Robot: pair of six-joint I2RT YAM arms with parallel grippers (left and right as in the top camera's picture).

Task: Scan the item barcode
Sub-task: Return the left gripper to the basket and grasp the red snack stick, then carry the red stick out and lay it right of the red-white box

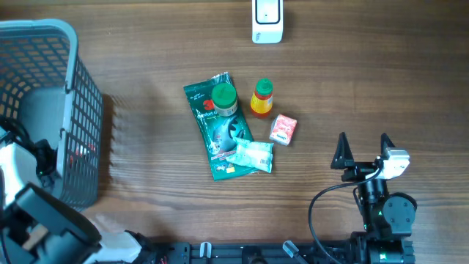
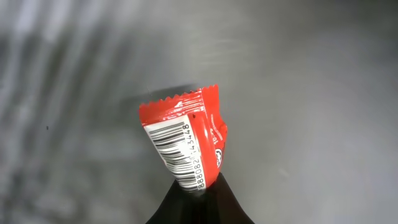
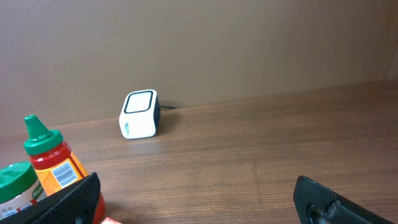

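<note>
A small red packet (image 2: 186,140) with a white barcode label facing the camera fills the middle of the left wrist view. My left gripper (image 2: 199,191) is shut on its lower end, over a blurred grey surface. From overhead the left arm (image 1: 33,213) sits at the lower left by the grey basket (image 1: 44,33), and its fingers are not made out there. The white scanner (image 1: 267,20) stands at the far edge of the table and also shows in the right wrist view, scanner (image 3: 139,114). My right gripper (image 1: 364,150) rests open at the right, holding nothing.
Mid-table lie a green pouch (image 1: 220,132), a green-lidded jar (image 1: 223,97), an orange sauce bottle (image 1: 261,97), a small pink box (image 1: 283,129) and a pale green packet (image 1: 251,155). The bottle (image 3: 50,165) stands well to the left of the right gripper's fingers.
</note>
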